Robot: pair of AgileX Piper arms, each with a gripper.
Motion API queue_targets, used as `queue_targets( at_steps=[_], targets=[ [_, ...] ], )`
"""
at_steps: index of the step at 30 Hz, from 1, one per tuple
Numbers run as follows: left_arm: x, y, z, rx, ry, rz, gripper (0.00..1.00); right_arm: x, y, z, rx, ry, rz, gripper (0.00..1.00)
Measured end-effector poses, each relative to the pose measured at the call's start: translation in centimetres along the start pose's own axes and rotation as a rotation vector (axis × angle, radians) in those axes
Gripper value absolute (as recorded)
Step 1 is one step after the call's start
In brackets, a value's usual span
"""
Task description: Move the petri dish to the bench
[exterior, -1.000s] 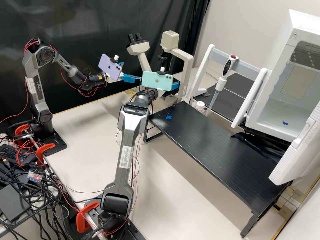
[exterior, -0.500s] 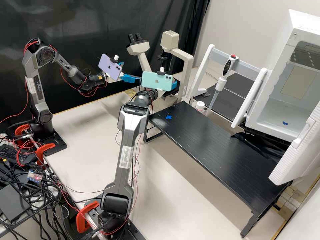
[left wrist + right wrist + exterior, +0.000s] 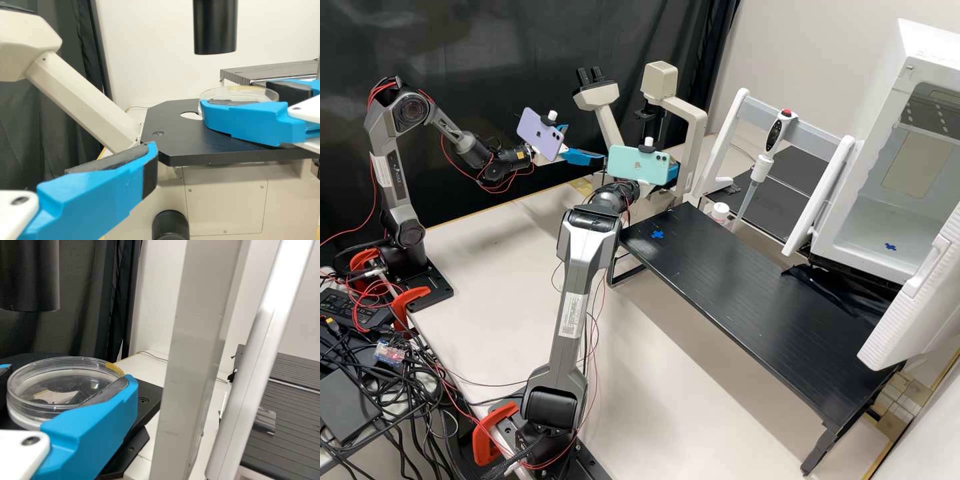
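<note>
Jaws of right gripper look closed on opposite sides of petri dish, over black stage of microscope, upper middle of high view. Left gripper, just left of microscope, spread, holding nothing. Grasp seems done; can't tell if dish is fully clear of stage. Left to do: carry, lower, release, probably on black raised platform, maybe near blue cross at its upper-left end. Right arm leans up from lower middle of frame, wrist by microscope; left arm, upper left, elbow high, forearm slanting down rightward.
</note>
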Motion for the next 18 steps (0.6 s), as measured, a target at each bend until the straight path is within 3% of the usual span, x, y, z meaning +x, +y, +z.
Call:
queue_targets(
  at_steps=[11, 18],
  targets=[
    [0.0, 0.0, 0.0, 0.0, 0.0, 0.0, 1.0, -1.2, -0.1, 0.8, 0.001, 0.027, 0.024, 0.0],
    [0.0, 0.0, 0.0, 0.0, 0.0, 0.0, 1.0, -4.4, 0.1, 1.4, 0.01, 0.079, 0.025, 0.0]
  ],
)
